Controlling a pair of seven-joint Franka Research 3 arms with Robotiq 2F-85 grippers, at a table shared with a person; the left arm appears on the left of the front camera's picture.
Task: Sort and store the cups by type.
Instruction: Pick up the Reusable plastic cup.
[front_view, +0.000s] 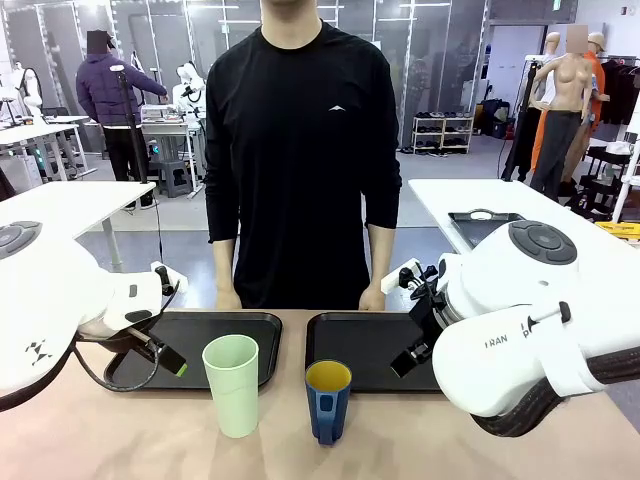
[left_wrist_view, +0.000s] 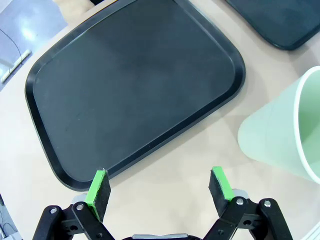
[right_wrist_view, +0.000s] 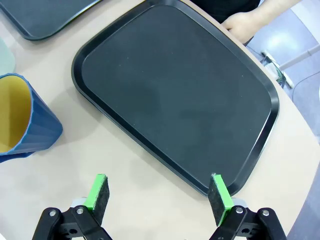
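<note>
Hovering with jaws wide and empty, the left gripper (left_wrist_view: 159, 184) has the mint-green tumbler (left_wrist_view: 280, 135) upright near its right finger, a black tray (left_wrist_view: 135, 85) ahead. The right gripper (right_wrist_view: 159, 189), equally wide and empty, has the blue mug (right_wrist_view: 25, 122) off its left finger, a 2nd tray (right_wrist_view: 175, 90) ahead.

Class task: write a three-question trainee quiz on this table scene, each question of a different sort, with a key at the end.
1. True or false: the mint-green tumbler stands inside the left tray.
2. What colour is the inside of the blue mug? A red, B yellow, C white.
3. Fill in the gap: the left tool and the right tool both have their jaws ____ and hold nothing.

Key
1. False: it stands on the table, in front of that tray.
2. B.
3. open.
</note>
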